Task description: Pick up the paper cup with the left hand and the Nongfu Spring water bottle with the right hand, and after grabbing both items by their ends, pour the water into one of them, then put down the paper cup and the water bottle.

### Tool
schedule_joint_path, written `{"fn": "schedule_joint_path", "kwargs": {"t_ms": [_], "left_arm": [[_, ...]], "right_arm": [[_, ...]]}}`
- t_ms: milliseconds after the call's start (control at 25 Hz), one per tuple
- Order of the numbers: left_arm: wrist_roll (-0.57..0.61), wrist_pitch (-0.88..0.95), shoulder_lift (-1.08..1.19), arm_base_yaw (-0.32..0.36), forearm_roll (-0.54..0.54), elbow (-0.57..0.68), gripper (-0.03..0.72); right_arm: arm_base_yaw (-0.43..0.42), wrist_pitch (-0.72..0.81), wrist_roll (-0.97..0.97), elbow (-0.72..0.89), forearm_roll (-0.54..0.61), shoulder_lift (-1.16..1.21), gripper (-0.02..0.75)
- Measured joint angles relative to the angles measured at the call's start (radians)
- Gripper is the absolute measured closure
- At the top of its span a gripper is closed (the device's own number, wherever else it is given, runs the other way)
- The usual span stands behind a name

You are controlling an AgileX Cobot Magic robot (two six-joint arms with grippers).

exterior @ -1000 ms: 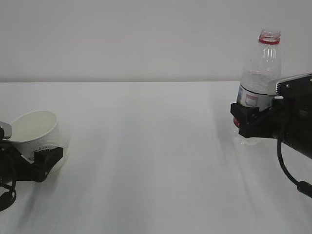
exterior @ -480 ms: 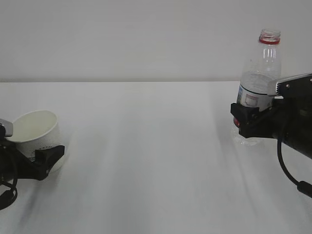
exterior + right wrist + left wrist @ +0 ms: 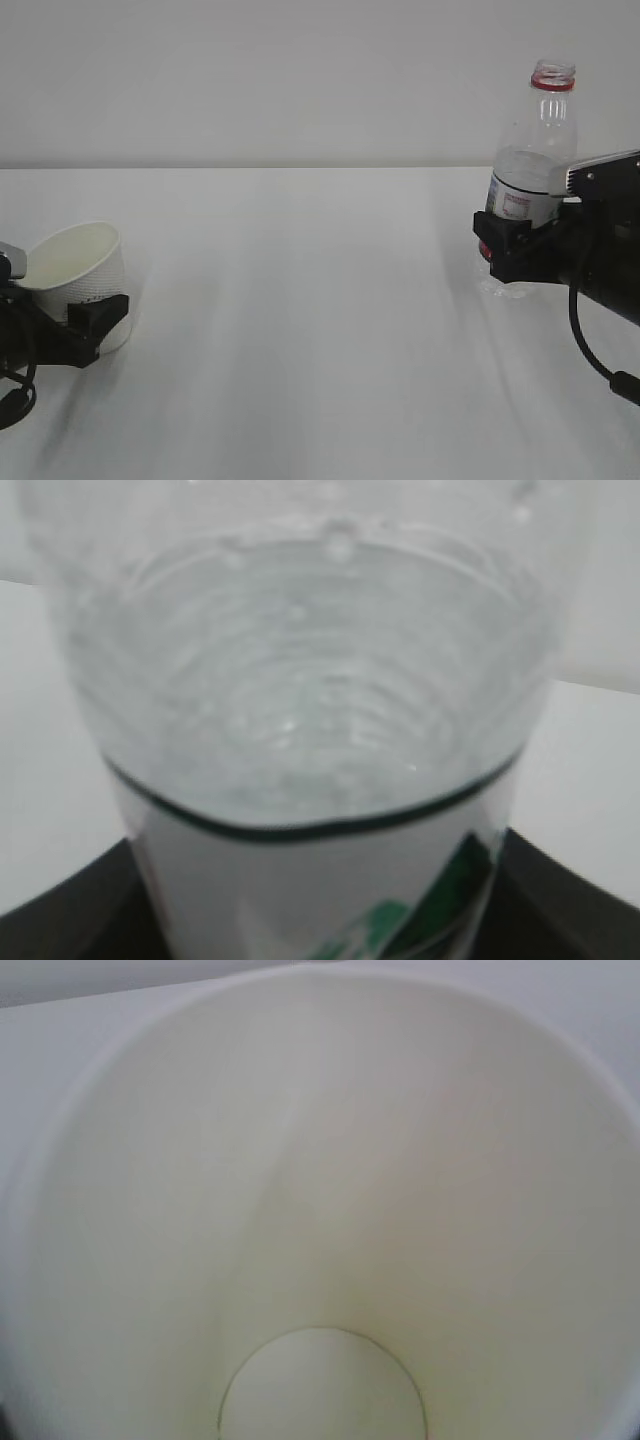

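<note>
The white paper cup (image 3: 75, 265) leans at the far left of the table, mouth tilted up and to the left. My left gripper (image 3: 90, 305) sits around its lower part, with one black finger (image 3: 98, 315) against the near side; the other finger is hidden. The cup's cream, dry inside (image 3: 320, 1210) fills the left wrist view and hides the jaws. The uncapped Nongfu Spring water bottle (image 3: 535, 150) stands upright at the right, with water (image 3: 525, 175) in its lower half. My right gripper (image 3: 510, 245) is shut on its labelled lower body (image 3: 320, 680), dark fingers (image 3: 60, 920) on both sides.
The white table (image 3: 320, 330) stretches between the two arms and meets a plain pale wall (image 3: 300, 80) behind. A black cable (image 3: 590, 350) loops down from the right arm near the right edge.
The cup has barely moved as the left finger pressed in at its base. The right gripper and bottle have not moved.
</note>
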Motion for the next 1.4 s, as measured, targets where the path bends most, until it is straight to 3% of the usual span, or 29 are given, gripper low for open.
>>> {"fn": "schedule_joint_path", "kwargs": {"t_ms": [800,1400], "left_arm": [[0.0,0.0,0.0,0.0,0.115,0.0,0.149],[0.0,0.004,0.0,0.0,0.284,-0.027,0.151]], "right_arm": [[0.0,0.0,0.0,0.0,0.0,0.0,0.217],[0.0,0.0,0.0,0.0,0.0,0.0,0.217]]}}
